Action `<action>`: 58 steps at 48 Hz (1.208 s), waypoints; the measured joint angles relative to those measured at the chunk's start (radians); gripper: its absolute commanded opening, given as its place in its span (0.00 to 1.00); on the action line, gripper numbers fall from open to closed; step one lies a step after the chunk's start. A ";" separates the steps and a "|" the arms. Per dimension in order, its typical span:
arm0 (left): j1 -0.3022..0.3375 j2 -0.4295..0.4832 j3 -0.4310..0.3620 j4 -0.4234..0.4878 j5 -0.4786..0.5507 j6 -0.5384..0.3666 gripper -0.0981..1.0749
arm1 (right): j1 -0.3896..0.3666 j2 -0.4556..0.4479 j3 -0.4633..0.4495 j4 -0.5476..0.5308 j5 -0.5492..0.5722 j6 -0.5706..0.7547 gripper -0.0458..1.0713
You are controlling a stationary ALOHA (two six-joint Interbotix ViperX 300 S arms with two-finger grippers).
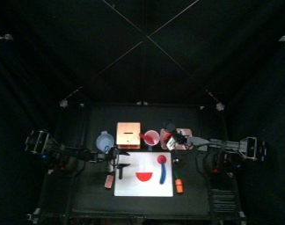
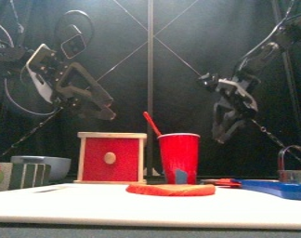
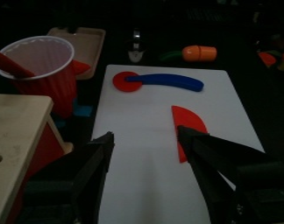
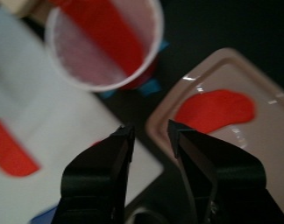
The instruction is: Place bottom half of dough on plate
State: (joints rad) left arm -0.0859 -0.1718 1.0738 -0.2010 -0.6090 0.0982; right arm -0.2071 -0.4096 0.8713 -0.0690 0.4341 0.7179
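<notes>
The task is judged barely begun. The dough half [image 3: 187,131] lies flat on the white board [image 3: 138,122], apart from the blue tool [image 3: 168,82] and its round red wheel [image 3: 124,81]. The plate [image 4: 232,109] sits off the board beside the red cup [image 4: 103,39], a red patch at its end near the cup. The right end effector [image 4: 151,162] hangs open above the plate, holding nothing; the left end effector [image 3: 151,166] hovers open over the board, empty. Pick-up and transfer remain. The black surface [image 1: 92,180] is enclosed by black curtains.

No text, label, brand, number or sign can be read on anything here.
</notes>
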 measured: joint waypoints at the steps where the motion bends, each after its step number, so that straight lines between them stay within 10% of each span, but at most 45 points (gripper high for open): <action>1: -0.002 -0.002 -0.002 0.000 0.000 0.002 0.88 | 0.017 -0.005 0.005 0.026 -0.002 0.000 0.74; 12: -0.003 0.000 -0.006 0.002 0.000 0.002 0.88 | 0.149 0.005 0.023 0.216 -0.058 0.008 0.98; 58: -0.014 -0.025 -0.006 0.003 0.000 0.003 0.88 | 0.333 0.474 -0.115 0.515 -0.342 0.011 0.97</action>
State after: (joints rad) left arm -0.0997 -0.1963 1.0677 -0.1979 -0.6090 0.1012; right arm 0.1258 0.0644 0.7563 0.4464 0.0920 0.7286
